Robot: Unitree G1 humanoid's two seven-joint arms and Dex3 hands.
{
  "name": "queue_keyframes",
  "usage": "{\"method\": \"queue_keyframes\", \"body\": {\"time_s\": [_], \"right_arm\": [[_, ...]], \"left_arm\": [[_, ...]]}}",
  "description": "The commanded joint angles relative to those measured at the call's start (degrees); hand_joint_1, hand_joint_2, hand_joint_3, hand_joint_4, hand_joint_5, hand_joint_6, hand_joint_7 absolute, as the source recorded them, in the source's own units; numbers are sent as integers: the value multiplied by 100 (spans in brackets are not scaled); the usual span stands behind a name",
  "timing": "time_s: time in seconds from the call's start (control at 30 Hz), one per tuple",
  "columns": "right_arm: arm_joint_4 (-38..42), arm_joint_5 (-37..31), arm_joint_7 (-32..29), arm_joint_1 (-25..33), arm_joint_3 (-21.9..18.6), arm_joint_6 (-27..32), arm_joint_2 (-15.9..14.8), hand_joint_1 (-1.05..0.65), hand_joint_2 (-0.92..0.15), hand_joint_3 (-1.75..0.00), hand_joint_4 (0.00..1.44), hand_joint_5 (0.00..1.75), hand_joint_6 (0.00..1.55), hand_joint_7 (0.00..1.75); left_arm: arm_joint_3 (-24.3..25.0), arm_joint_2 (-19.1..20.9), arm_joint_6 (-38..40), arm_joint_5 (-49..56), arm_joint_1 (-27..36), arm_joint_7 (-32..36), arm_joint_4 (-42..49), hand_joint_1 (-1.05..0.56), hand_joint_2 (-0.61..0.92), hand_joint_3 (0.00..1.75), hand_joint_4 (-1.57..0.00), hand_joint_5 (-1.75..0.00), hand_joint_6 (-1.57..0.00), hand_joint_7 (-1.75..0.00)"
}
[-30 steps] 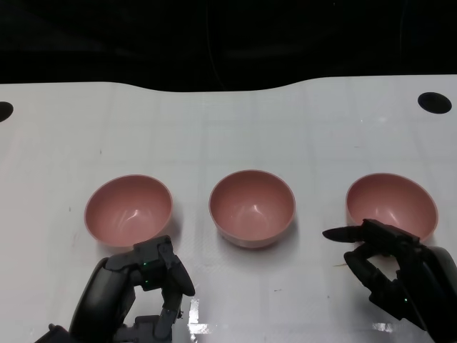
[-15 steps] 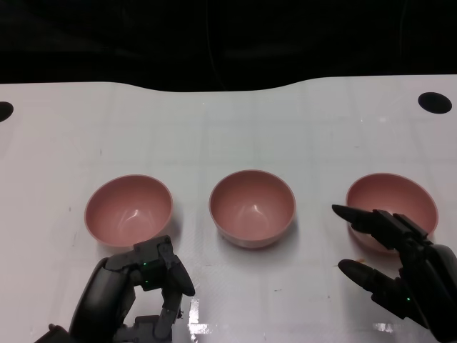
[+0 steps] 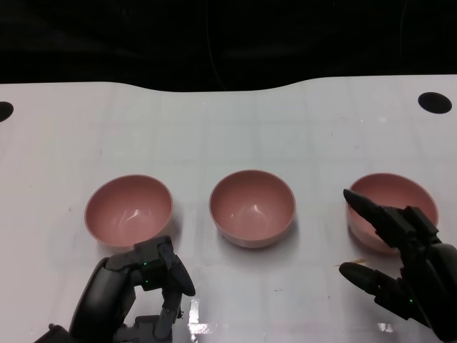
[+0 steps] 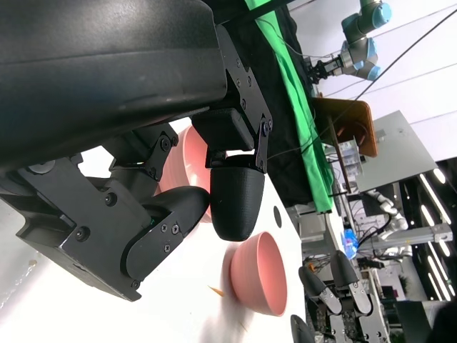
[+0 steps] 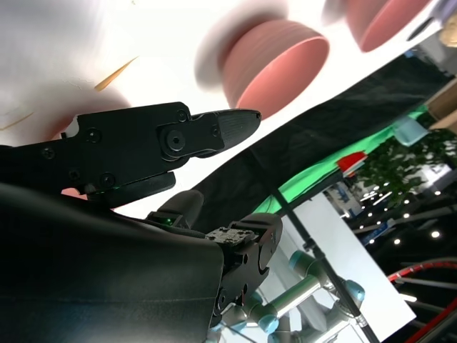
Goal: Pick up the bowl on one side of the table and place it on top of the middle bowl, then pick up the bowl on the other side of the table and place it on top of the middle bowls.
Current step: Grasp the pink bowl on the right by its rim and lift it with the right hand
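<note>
Three pink bowls stand in a row on the white worktop (image 3: 228,121): left bowl (image 3: 128,208), middle bowl (image 3: 252,208), right bowl (image 3: 392,211). The right hand (image 3: 400,268) spreads its fingers (image 3: 364,211) over the right bowl's near rim. The left hand (image 3: 139,289) rests curled just before the left bowl.

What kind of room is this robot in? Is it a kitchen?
Probably not a kitchen; it looks like a robot lab or workshop. Behind the white table with its pink bowls there is another robot arm with blue joints, bright ceiling lights, and a green cloth hanging nearby.
</note>
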Motion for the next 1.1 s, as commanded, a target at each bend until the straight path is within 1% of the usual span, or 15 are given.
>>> {"method": "queue_keyframes", "body": {"time_s": [0.03,0.3,0.47,0.67,0.93,1.1], "right_arm": [[-182,-259,-168,15,-104,331,-79,-65,-88,0,0,74,20,15],[-327,-667,-240,-10,-42,1057,-87,-63,-85,0,0,72,19,14],[-300,-883,-289,-72,16,1393,-123,-64,-84,0,0,70,20,14],[-236,-1214,-250,-207,136,1969,-187,-61,-82,0,0,66,22,14],[12,-1448,12,-506,368,2695,-326,-59,-83,0,0,69,23,13],[143,-1544,213,-664,535,3041,-408,-59,-84,-1,0,69,26,12]], "left_arm": [[39,80,-3,-24,48,-14,-59,-16,37,139,-86,-175,-80,-148],[33,78,-28,-34,46,-28,-55,-16,37,140,-86,-175,-80,-147],[27,78,-19,-19,60,-21,-76,-16,37,140,-87,-175,-80,-148],[8,66,-29,-75,80,-60,-86,-15,38,140,-87,-175,-79,-148],[-20,62,10,-86,91,-75,-143,-13,39,140,-86,-175,-79,-149],[-20,59,11,-58,87,-66,-144,-13,40,138,-86,-175,-79,-149]]}}
